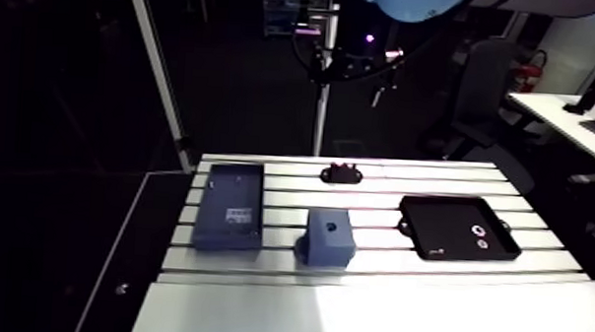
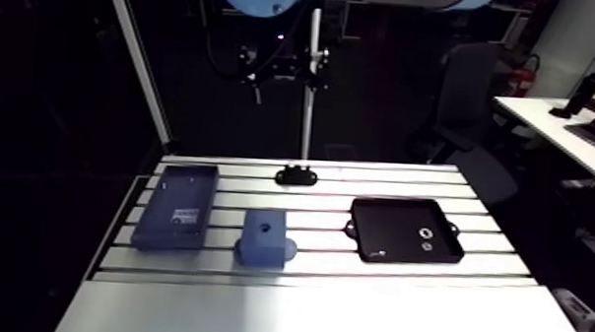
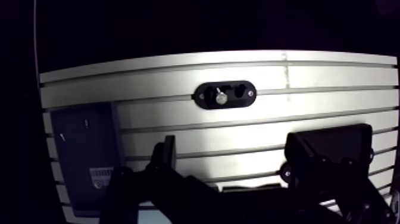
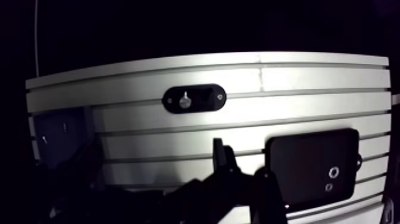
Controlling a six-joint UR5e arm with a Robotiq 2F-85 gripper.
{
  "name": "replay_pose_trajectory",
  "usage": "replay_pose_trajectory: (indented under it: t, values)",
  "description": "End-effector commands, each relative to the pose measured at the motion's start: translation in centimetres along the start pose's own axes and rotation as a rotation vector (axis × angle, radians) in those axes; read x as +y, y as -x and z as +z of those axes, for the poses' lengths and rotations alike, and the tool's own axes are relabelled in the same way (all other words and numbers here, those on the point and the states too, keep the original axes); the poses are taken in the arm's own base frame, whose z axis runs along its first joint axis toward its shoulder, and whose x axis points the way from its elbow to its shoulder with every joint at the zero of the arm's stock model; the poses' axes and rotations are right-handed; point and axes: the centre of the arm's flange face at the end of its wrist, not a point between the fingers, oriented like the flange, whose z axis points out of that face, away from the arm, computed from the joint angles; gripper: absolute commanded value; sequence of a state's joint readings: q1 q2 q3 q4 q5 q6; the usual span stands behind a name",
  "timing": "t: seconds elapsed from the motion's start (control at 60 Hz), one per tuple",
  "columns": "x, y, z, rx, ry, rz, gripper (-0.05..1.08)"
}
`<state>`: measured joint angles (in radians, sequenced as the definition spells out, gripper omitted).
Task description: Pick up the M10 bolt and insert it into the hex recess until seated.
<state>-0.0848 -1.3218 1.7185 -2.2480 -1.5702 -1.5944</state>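
Hovering hand (image 3: 229, 159) spread wide and empty, bolt (image 3: 221, 99) in black holder (image 3: 238, 94), white label (image 3: 101, 175) on blue tray (image 1: 232, 205) unreadable

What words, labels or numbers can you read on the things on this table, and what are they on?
No text here can be read.
On the blue tray, a pale label: print too blurred to read.
On the black tray, a small white mark: too small to read.
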Motion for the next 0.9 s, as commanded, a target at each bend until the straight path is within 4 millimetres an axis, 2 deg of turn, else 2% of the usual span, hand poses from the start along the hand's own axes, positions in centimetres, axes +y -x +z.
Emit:
replay_pose_trajectory:
  t: [0.017, 0.483, 0.683, 0.9]
  values:
    - [0.2, -0.3, 2.7, -0.012, 0.000, 0.001, 0.01]
    - [0.4, -0.6, 7.7, -0.060, 0.000, 0.004, 0.05]
    - [0.6, -0.4, 9.5, -0.086, 0.000, 0.005, 0.14]
    - [0.7, -0.7, 10.4, -0.072, 0.001, 0.007, 0.26]
